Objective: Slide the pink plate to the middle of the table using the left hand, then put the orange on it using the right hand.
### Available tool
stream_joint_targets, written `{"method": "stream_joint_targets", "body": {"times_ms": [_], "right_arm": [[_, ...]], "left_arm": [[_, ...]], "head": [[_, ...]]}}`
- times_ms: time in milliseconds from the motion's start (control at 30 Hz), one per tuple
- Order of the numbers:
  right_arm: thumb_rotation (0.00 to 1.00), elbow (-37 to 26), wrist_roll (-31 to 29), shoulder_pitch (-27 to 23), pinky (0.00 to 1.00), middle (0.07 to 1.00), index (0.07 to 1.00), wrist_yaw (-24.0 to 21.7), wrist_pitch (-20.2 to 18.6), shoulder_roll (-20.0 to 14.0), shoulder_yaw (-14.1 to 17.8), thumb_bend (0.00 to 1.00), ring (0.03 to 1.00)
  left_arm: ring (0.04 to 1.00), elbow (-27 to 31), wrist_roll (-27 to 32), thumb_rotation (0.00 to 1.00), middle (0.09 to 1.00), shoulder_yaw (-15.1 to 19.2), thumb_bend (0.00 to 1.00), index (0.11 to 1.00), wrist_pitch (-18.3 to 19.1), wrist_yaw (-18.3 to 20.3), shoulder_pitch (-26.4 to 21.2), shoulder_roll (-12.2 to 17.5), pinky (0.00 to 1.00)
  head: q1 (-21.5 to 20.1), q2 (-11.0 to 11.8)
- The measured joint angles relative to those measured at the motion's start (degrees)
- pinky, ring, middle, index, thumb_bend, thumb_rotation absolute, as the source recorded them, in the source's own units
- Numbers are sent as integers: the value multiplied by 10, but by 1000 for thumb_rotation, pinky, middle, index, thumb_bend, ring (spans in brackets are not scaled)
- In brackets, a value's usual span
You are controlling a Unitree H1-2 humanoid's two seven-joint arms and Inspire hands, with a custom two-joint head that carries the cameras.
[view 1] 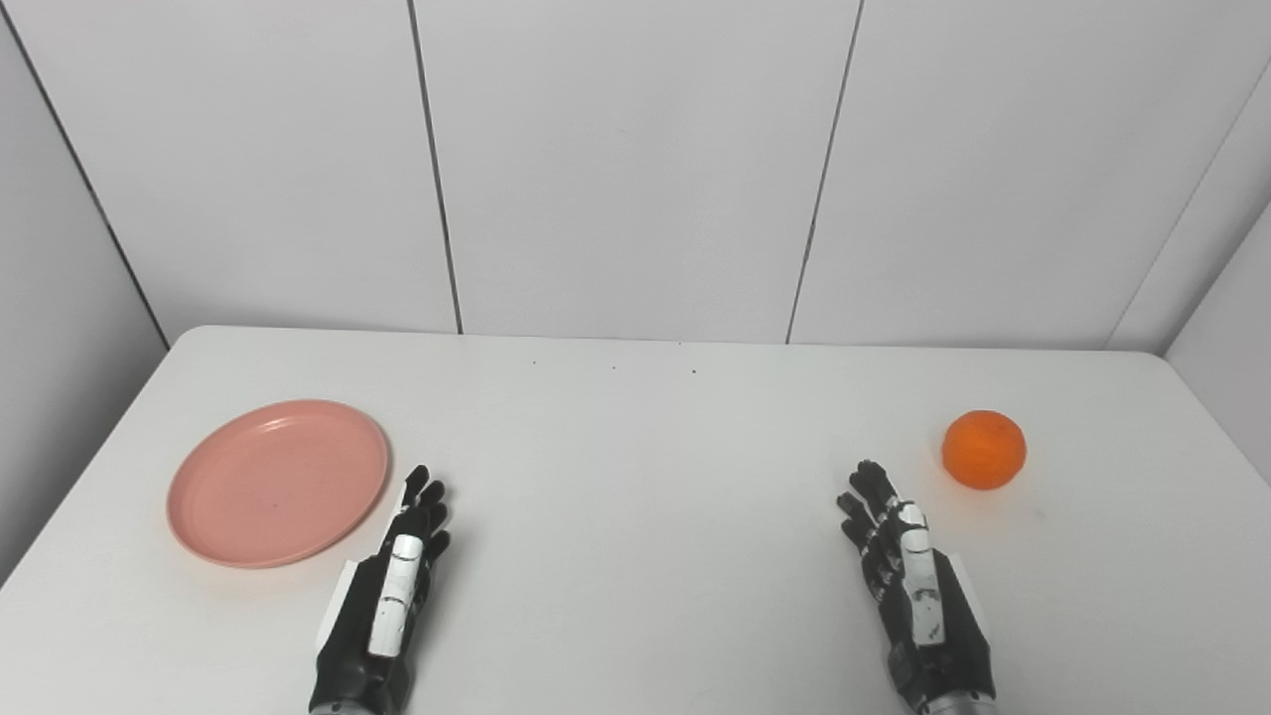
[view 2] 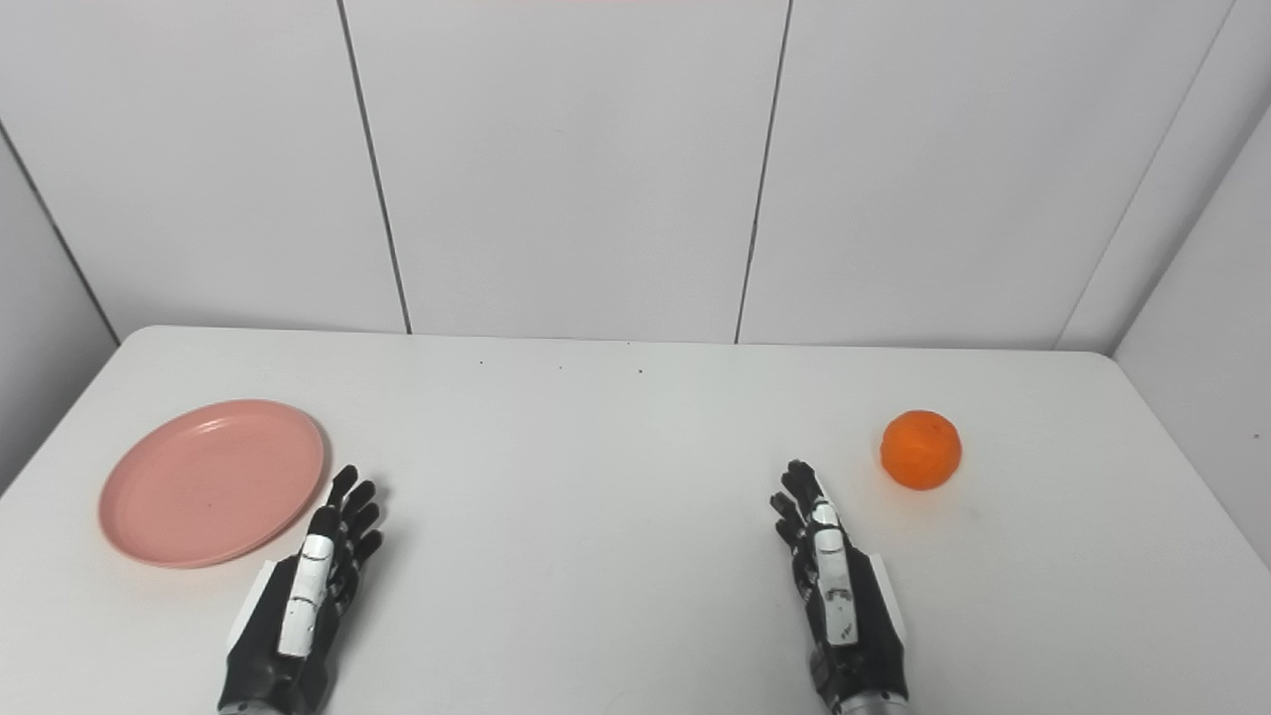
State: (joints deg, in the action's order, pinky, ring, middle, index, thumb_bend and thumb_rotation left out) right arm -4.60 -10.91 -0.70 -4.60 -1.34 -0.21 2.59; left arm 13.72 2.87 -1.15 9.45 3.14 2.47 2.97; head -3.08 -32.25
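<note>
A pink plate (view 1: 278,482) lies flat on the left side of the white table (view 1: 635,477). An orange (view 1: 983,449) sits on the right side. My left hand (view 1: 392,596) rests near the front edge, just right of the plate's rim, fingers stretched out and apart, holding nothing. My right hand (view 1: 914,586) lies near the front edge too, a little left of and nearer than the orange, open and apart from it. The same layout shows in the right eye view: plate (view 2: 211,482), orange (view 2: 920,449), left hand (view 2: 308,596), right hand (view 2: 839,596).
White wall panels (view 1: 635,169) stand right behind the table's far edge. Grey walls close in at both sides. A few tiny dark specks mark the tabletop near the far edge.
</note>
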Motion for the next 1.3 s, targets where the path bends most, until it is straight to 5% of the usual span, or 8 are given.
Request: {"method": "stream_joint_targets", "body": {"times_ms": [900, 1233, 1300], "right_arm": [[993, 8, -19, -3, 970, 959, 946, -5, 0, -3, 0, 694, 941], [1000, 20, -36, -11, 989, 972, 972, -25, 0, -25, 7, 698, 954], [1000, 24, -46, -12, 993, 972, 973, -33, 0, -32, 11, 698, 954]], "left_arm": [[1000, -5, 7, 1000, 1000, 8, 685, 1000, -8, -1, 0, -13, 1000], [1000, -28, -8, 1000, 991, -4, 699, 1000, -40, -9, -2, -23, 1000], [1000, -35, -18, 1000, 985, -8, 724, 1000, -48, -15, -3, -31, 1000]], "head": [[4, 8], [76, 31], [116, 40]]}}
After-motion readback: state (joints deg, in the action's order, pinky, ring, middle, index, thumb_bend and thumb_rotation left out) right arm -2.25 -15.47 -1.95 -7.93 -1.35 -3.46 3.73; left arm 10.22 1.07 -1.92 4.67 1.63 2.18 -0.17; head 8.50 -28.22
